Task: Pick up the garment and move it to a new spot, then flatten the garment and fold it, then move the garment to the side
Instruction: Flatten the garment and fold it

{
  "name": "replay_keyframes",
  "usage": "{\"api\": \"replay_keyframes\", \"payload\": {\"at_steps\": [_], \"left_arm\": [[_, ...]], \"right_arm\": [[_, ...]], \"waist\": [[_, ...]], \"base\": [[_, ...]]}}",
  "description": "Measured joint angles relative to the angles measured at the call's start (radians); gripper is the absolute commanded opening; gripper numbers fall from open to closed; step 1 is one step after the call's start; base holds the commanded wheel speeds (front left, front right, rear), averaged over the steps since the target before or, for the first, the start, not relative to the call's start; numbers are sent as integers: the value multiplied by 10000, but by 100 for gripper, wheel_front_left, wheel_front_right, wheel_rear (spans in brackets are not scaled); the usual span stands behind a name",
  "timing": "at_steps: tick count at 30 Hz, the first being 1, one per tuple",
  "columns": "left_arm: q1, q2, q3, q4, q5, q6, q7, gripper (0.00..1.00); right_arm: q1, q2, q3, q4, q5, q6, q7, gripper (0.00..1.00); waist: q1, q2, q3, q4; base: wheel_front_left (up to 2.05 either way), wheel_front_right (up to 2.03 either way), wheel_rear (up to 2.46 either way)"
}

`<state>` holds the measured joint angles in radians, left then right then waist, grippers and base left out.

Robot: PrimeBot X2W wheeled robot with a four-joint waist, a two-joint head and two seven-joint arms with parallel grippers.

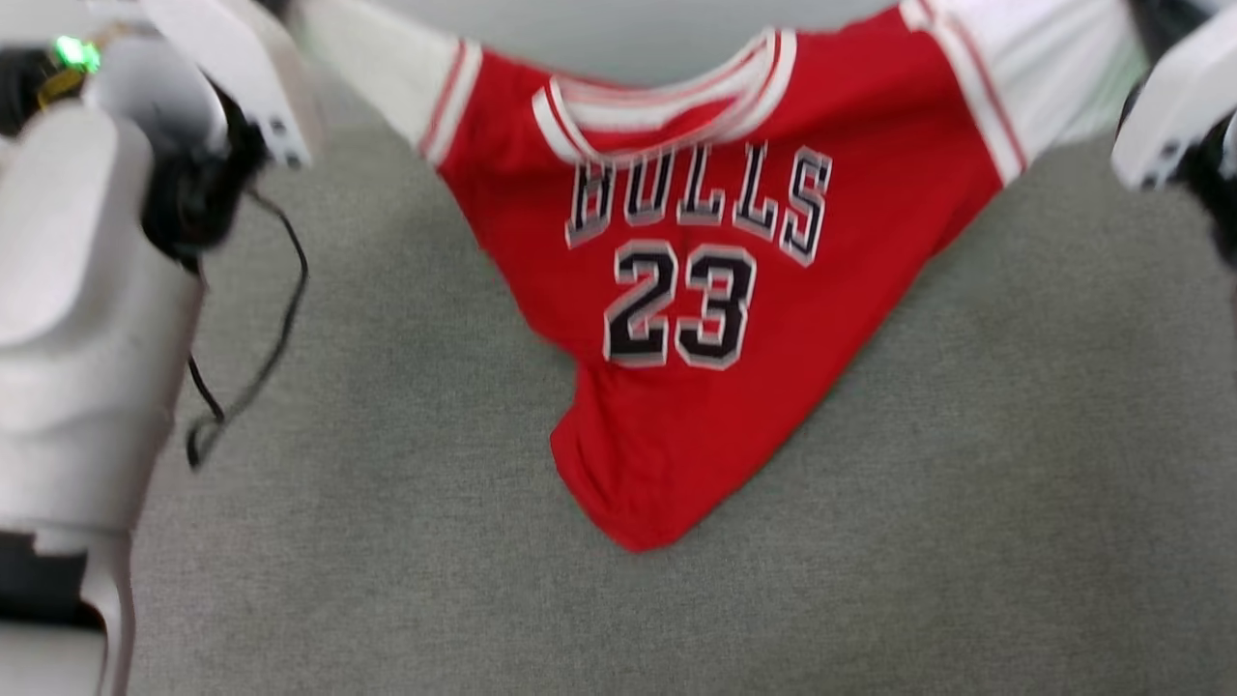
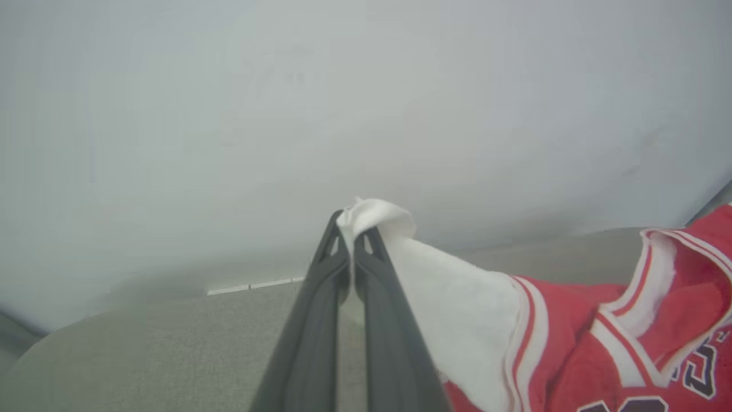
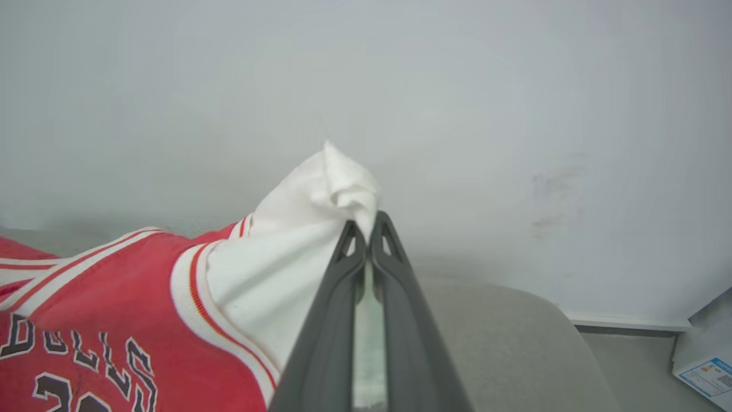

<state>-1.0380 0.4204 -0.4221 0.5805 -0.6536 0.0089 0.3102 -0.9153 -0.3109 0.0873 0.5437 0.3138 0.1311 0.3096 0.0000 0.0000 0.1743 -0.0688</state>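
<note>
The garment [image 1: 696, 290] is a red jersey with white sleeves, striped trim, black "BULLS" and "23". It hangs stretched between both arms, chest facing me, its lower hem sagging onto the grey surface. In the left wrist view my left gripper [image 2: 350, 240] is shut on the tip of one white sleeve [image 2: 457, 297], with the red body [image 2: 572, 343] trailing off to the right. In the right wrist view my right gripper [image 3: 366, 232] is shut on the other white sleeve [image 3: 309, 217], and the red body [image 3: 114, 297] spreads to the left.
A grey fabric surface [image 1: 966, 483] lies under the jersey. A pale wall [image 2: 343, 86] rises behind it. A black cable [image 1: 261, 358] dangles from my left arm [image 1: 87, 319]. A box [image 3: 706, 366] sits on the floor at the lower right of the right wrist view.
</note>
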Motion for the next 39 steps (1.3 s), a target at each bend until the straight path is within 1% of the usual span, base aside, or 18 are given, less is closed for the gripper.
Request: {"api": "replay_keyframes", "payload": {"at_steps": [5,6,9,14,19,23,28,35,39], "left_arm": [[-1921,-144,221,581,307,-15,-953,0],[-2609,-188,265,744,512,-15,-1482,0],[-3606,-211,282,1005,819,-35,-2228,0],[-5089,-199,385,1379,1137,-155,-3252,0],[-6291,-140,468,1689,1246,-286,-3912,0],[-6650,-144,466,2057,1279,-443,-4100,0],[-6622,-247,477,2652,1106,-591,-4291,0],[-6016,-543,499,3434,740,-857,-4734,0],[-5302,-746,470,3862,546,-1016,-5056,0]], "right_arm": [[-1982,44,194,309,-194,-2,-685,0],[-2763,105,232,408,-270,0,-991,0],[-3905,123,359,616,-466,0,-1411,0],[-5483,174,587,895,-692,0,-2136,0],[-6819,155,851,1168,-709,-2,-2690,0],[-7350,157,1266,1450,-671,0,-2940,0],[-7452,282,1864,1942,-458,0,-3108,0],[-7255,472,2495,2777,84,0,-3452,0],[-6602,713,2853,3358,481,0,-3601,0]], "waist": [[0,0,725,48],[0,0,1071,62],[1,0,1578,73],[1,0,2287,37],[1,0,2876,-58],[1,0,3294,-100],[1,0,3723,-66],[1,0,4149,84],[1,0,4115,152]], "base": [[0,0,0],[0,0,0],[0,0,0],[0,0,0],[0,0,0],[0,0,0],[0,0,0],[0,0,0],[0,0,0]]}}
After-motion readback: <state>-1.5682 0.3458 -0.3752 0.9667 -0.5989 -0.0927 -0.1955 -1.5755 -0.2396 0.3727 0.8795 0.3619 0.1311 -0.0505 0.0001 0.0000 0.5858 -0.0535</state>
